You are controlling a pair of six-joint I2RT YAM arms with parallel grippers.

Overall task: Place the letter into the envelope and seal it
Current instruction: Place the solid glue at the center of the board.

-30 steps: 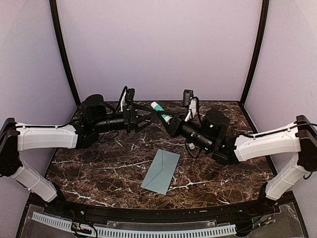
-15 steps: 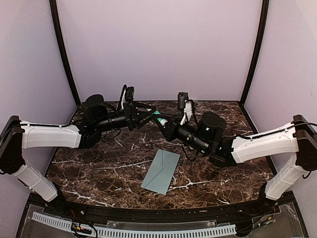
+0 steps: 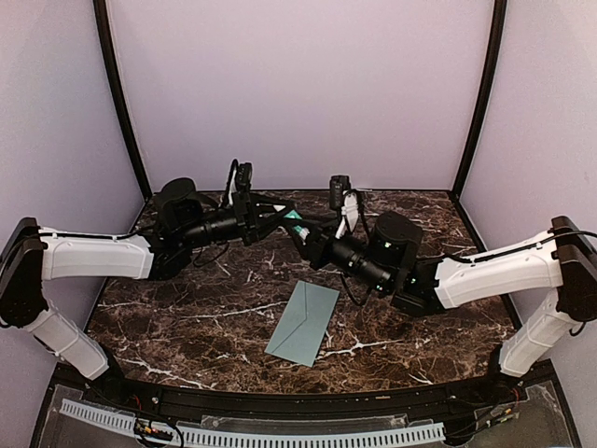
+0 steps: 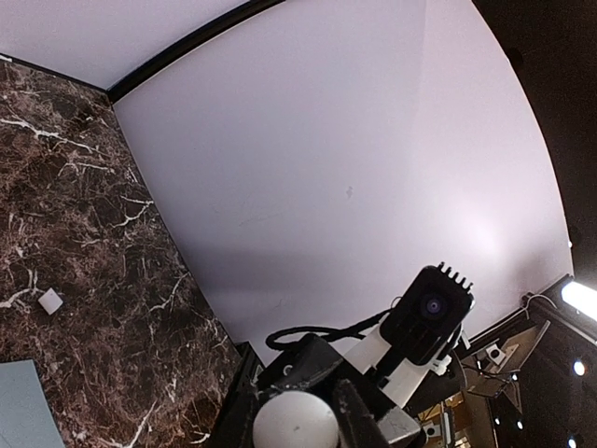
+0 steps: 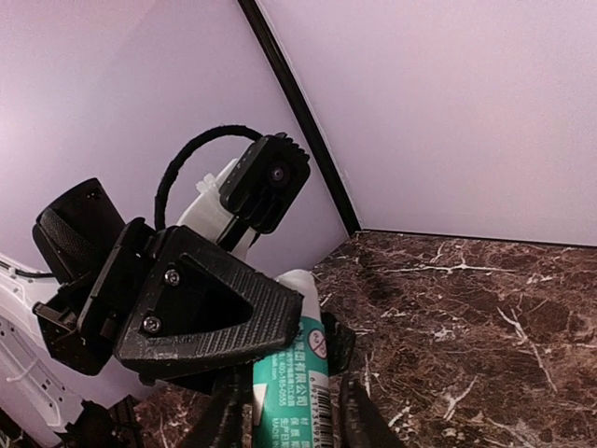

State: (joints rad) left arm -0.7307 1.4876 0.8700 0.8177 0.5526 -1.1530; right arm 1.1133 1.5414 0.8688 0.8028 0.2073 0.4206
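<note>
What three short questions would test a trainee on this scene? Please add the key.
1. True or false: the envelope lies flat on the table.
2. What is between the fingers of the right hand? A) the envelope B) a white and teal tube C) nothing
3. Fill the gap: the left hand meets the right hand over the ___ half of the table.
Key: 1 true; 2 B; 3 far.

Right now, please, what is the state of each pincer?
Left pincer: closed, as it seems, on the white top end of the glue tube.
Right pincer: opening around the teal body of the same glue tube.
</note>
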